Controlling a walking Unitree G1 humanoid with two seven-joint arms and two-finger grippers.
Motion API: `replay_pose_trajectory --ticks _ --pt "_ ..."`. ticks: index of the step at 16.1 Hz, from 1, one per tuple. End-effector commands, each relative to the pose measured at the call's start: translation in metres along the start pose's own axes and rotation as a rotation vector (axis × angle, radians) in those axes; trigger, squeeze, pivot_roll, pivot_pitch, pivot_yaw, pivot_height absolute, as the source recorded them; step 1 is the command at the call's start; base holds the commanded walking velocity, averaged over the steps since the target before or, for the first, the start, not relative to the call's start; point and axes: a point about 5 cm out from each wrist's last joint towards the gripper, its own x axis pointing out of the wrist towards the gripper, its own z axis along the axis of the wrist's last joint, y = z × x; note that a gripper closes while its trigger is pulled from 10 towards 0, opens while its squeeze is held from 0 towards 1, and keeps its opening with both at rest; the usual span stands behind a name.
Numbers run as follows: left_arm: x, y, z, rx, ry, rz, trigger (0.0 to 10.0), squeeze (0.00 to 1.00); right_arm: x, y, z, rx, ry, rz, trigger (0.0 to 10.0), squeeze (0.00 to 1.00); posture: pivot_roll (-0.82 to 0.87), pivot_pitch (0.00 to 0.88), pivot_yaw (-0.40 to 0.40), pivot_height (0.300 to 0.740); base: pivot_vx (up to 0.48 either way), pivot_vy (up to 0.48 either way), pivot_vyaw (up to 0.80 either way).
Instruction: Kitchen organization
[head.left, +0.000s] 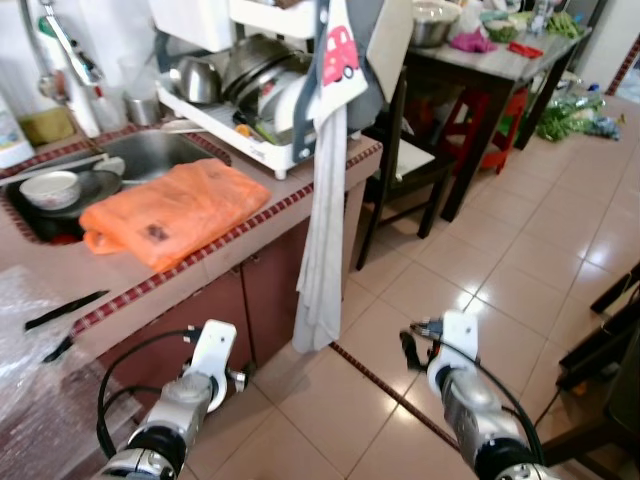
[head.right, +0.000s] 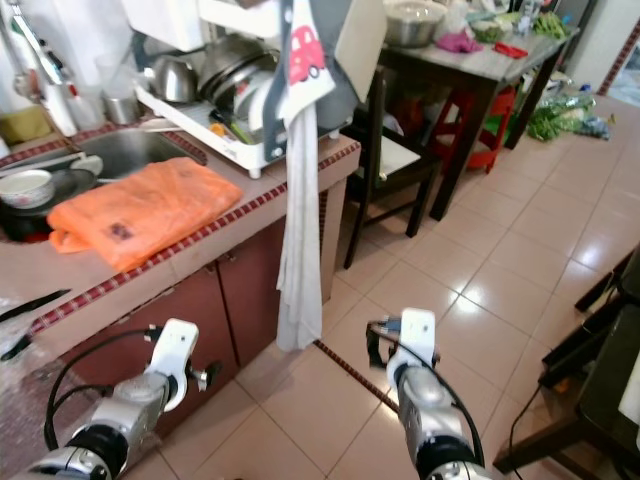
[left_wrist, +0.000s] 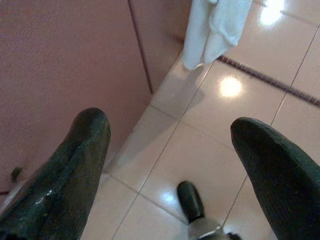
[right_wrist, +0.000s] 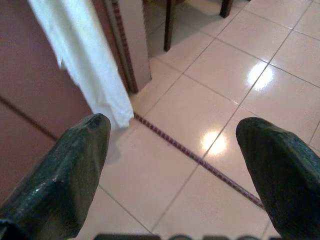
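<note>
So here's the kitchen from the head camera: one tiled counter (head.left: 215, 262) with a steel sink (head.left: 150, 150) set into it, and one orange plastic bag (head.left: 172, 209) lying flat on the counter just in front of the sink. One white bowl (head.left: 50, 188) sits on a dark pan in the sink. One white dish rack (head.left: 250, 120) stands at the counter's right end, with a few pots and lids stacked in it; can't get an exact count. One long white towel (head.left: 322, 240) hangs off the rack, down past the counter edge almost to the tiled floor (head.left: 500, 260). One black knife (head.left: 62, 310) lies near the counter's front-left edge, next to some clear plastic wrap.

Further back there's one dark table (head.left: 500, 70) piled with a metal bowl and odds and ends, one dark chair beside it and one red stool (head.left: 490, 130) under it.

Both arms are held low in front of the cabinet doors. The left gripper (left_wrist: 170, 165) has its jaws wide apart with nothing between them, pointing at the cabinet (left_wrist: 65, 65) and floor. The right gripper (right_wrist: 175, 170) is the same: jaws spread wide, empty, looking at the towel's bottom end and the floor tiles.
</note>
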Motion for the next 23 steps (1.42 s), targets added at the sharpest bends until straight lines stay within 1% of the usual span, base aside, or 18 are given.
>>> replay_pose_trajectory --ticks 1,2,3,6,10,12,17,18,19,21,23 --pt "0.000 0.002 0.001 0.044 0.002 0.003 10.0 0.00 -0.004 -0.007 -0.015 -0.014 0.054 -0.029 10.0 0.00 0.06 0.029 -0.029 0.740 0.000 0.000 0.00" --pt "0.000 0.004 -0.002 0.057 0.016 0.004 10.0 0.00 -0.005 -0.010 -0.022 0.000 0.078 -0.042 10.0 0.00 0.06 0.030 -0.030 0.740 0.000 0.000 0.00" --pt "0.000 0.005 -0.003 0.061 0.021 0.005 10.0 0.00 -0.006 -0.009 -0.024 0.001 0.074 -0.039 10.0 0.00 0.06 0.030 -0.025 0.740 0.000 -0.420 0.00" --pt "0.000 0.007 -0.005 0.072 0.030 0.001 10.0 0.00 -0.007 -0.006 -0.027 0.007 0.066 -0.037 10.0 0.00 0.05 0.028 -0.017 0.740 0.000 -0.472 0.00" --pt "0.001 0.004 -0.004 0.071 0.022 -0.008 10.0 0.00 -0.007 -0.008 -0.027 0.017 0.064 -0.047 10.0 0.00 0.05 0.027 -0.013 0.740 0.000 -0.478 0.00" --pt "0.000 0.003 -0.006 0.087 0.031 -0.010 10.0 0.00 -0.008 -0.010 -0.030 0.014 0.075 -0.054 10.0 0.00 0.05 0.023 -0.013 0.740 0.000 -0.476 0.00" --pt "-0.001 0.005 -0.012 0.082 0.045 0.006 10.0 0.00 -0.009 -0.012 -0.033 0.012 0.080 -0.058 10.0 0.00 0.05 0.025 -0.012 0.740 0.000 -0.451 0.00" --pt "-0.001 0.007 -0.012 0.083 0.045 0.023 10.0 0.00 -0.009 -0.012 -0.033 0.012 0.080 -0.058 10.0 0.00 0.04 0.026 -0.011 0.740 0.000 0.000 0.00" --pt "-0.001 0.010 -0.011 0.063 0.040 0.044 10.0 0.00 -0.009 -0.012 -0.033 0.015 0.080 -0.060 10.0 0.00 0.04 0.026 -0.012 0.740 0.000 0.000 0.00" --pt "-0.001 0.013 -0.011 0.064 0.037 0.067 10.0 0.00 -0.009 -0.013 -0.033 0.008 0.079 -0.061 10.0 0.00 0.04 0.025 -0.012 0.740 0.000 0.000 0.00" --pt "-0.002 0.015 -0.011 0.030 0.034 0.089 10.0 0.00 -0.009 -0.013 -0.032 0.004 0.078 -0.060 10.0 0.00 0.04 0.024 -0.011 0.740 0.000 0.000 0.00"
